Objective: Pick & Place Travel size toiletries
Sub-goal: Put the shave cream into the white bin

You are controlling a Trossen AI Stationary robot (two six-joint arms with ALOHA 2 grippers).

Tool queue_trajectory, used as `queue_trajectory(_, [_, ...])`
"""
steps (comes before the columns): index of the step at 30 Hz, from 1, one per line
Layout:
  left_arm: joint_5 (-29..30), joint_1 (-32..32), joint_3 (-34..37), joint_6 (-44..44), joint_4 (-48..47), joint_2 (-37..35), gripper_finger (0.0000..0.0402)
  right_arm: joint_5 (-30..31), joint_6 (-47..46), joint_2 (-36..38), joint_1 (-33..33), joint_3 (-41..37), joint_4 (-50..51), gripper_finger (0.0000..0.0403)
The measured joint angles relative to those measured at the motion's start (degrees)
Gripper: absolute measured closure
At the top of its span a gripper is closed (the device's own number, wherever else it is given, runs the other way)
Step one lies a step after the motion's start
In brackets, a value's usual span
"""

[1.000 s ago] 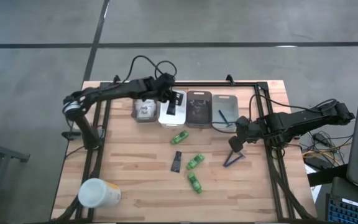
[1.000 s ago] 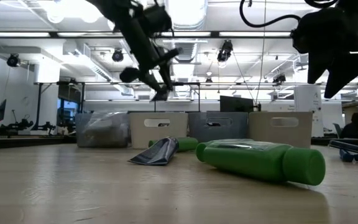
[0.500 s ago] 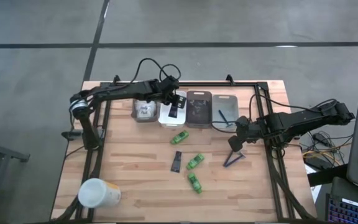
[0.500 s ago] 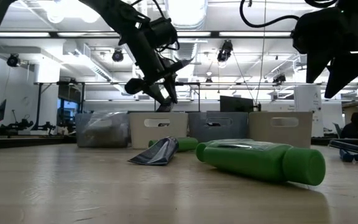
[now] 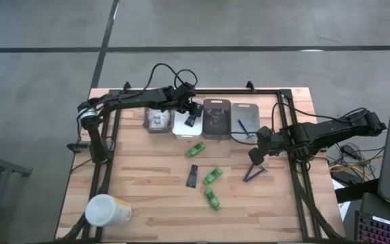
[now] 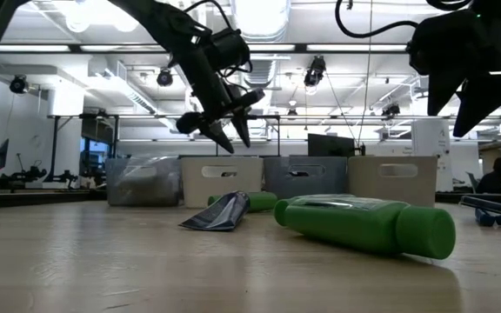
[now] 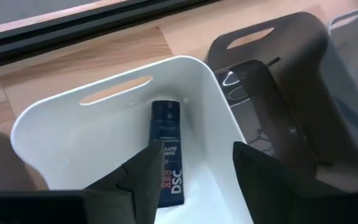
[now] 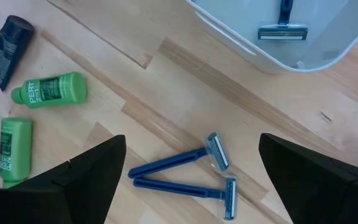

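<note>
Left hand part open and empty above white bin, upper centre of high view; black tube lying inside. Right hand open, hovering centre right over two blue razors. Still loose on bench: three green bottles, one black sachet. Roughly halfway sorted.

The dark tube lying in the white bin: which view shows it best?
The left wrist view: the dark tube lies in the white bin, lettering readable, beyond the open left gripper. The high view shows only a dark mark in that bin; the low view shows only the bin's front wall; the right wrist view misses it.
</note>
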State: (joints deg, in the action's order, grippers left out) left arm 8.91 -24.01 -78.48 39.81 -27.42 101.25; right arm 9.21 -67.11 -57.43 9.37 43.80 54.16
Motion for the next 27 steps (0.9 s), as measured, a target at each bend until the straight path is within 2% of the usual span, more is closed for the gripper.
queue_trajectory(6, [-6.78, 2.60, -0.80, 0.58, -0.08, -1.78, 0.0191, 0.00, 0.02, 0.00, 0.00, 0.02, -0.41, 0.0039])
queue_trajectory(13, [-6.37, 11.03, -0.94, 0.76, -4.00, -2.27, 0.0193, -0.01, 0.76, 0.03, 0.00, 0.02, -0.56, 0.0039])
queue_trajectory(20, [-1.29, 20.92, -0.94, 9.58, -11.01, -2.27, 0.0193, 0.22, 2.60, 0.02, 0.00, 0.02, -0.58, 0.0039])
queue_trajectory(27, [4.91, 29.32, -0.92, 23.80, -13.21, -1.56, 0.0193, 5.48, 3.26, 0.04, -0.07, 0.02, -0.49, 0.0039])
